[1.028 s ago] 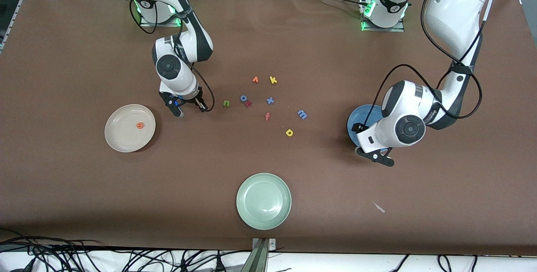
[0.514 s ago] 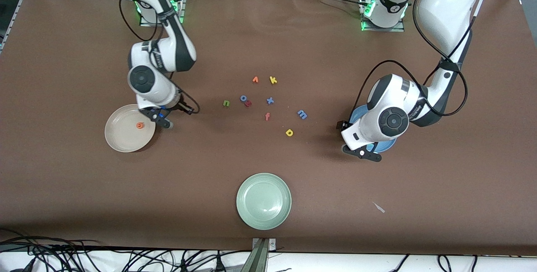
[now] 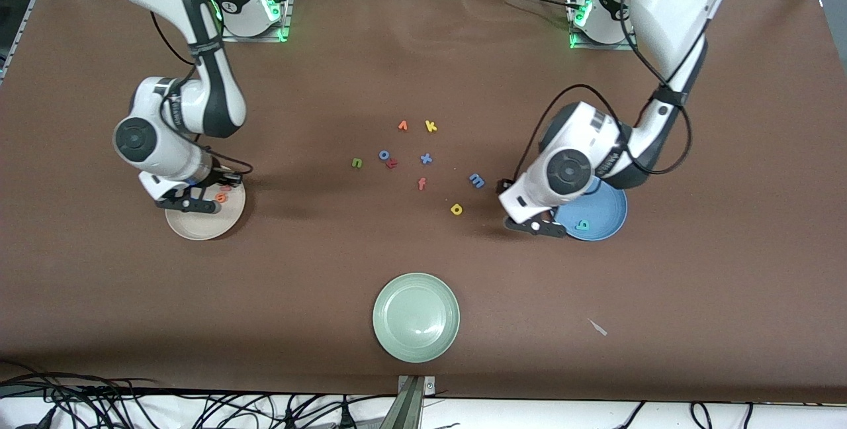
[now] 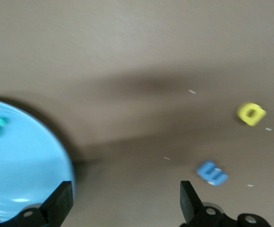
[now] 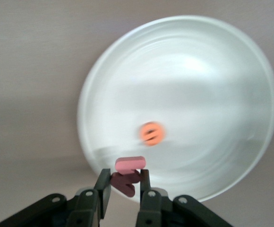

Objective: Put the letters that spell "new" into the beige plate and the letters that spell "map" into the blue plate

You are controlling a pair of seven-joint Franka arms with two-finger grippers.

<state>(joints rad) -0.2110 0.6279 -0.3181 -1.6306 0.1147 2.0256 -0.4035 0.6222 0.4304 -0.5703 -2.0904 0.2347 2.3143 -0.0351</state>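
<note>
My right gripper (image 3: pixel 198 204) hangs over the beige plate (image 3: pixel 198 227), shut on the pinkish-red "w" (image 5: pixel 130 171). In the right wrist view the "w" sticks out between the fingers above the plate's rim (image 5: pixel 198 71). The orange "e" (image 3: pixel 222 198) lies in that plate. My left gripper (image 3: pixel 534 225) is open and empty, well above the table beside the blue plate (image 3: pixel 605 207). The teal "p" (image 3: pixel 581 224) lies in the blue plate. Light blue "m" (image 3: pixel 476 181), yellow "a" (image 3: pixel 456 209) and green "n" (image 3: pixel 356 163) lie on the table.
Mid-table lie an orange "v" (image 3: pixel 402 126), yellow "k" (image 3: pixel 431 126), blue "o" (image 3: pixel 384 155), red "z" (image 3: pixel 392 163), blue "x" (image 3: pixel 426 159) and orange "f" (image 3: pixel 421 183). A pale green plate (image 3: pixel 416 317) sits nearest the front camera.
The right arm has swung from beside the letter cluster to over the beige plate, carrying the "w". The left arm has slid off the blue plate toward the letters, uncovering the teal "p".
</note>
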